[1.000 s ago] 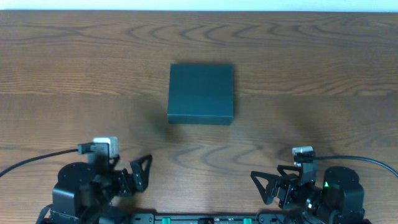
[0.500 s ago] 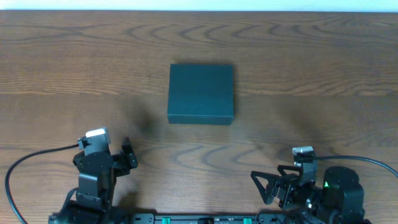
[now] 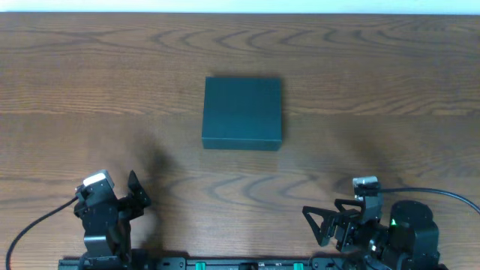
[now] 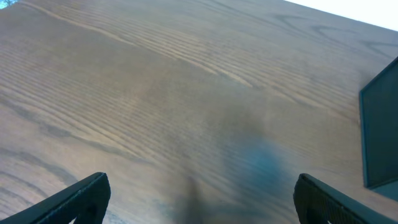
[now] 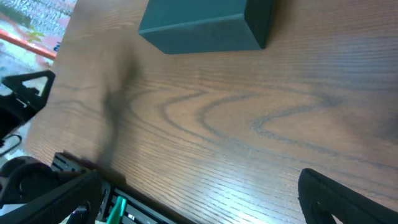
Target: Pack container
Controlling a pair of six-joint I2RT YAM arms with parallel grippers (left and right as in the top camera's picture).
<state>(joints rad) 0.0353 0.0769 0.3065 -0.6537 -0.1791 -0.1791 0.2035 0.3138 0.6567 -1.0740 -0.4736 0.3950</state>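
The container (image 3: 242,112), a dark teal-green square box with its lid down, lies flat in the middle of the wooden table. It shows at the right edge of the left wrist view (image 4: 380,134) and at the top of the right wrist view (image 5: 205,25). My left gripper (image 3: 137,193) is open at the front left, well short of the box, with only bare wood between its fingers (image 4: 200,193). Over the table's front edge at the right, my right gripper (image 3: 313,226) is also open, pointing left, and holds nothing (image 5: 196,186).
The table (image 3: 375,90) is brown wood grain. A black rail with green parts (image 5: 115,208) runs along its front edge. Black cables (image 3: 37,221) trail from both wrists. Part of the left arm (image 5: 25,93) shows at the left of the right wrist view.
The left arm has swung left and turned from pointing right to pointing out across the table. The right arm and the container have not moved.
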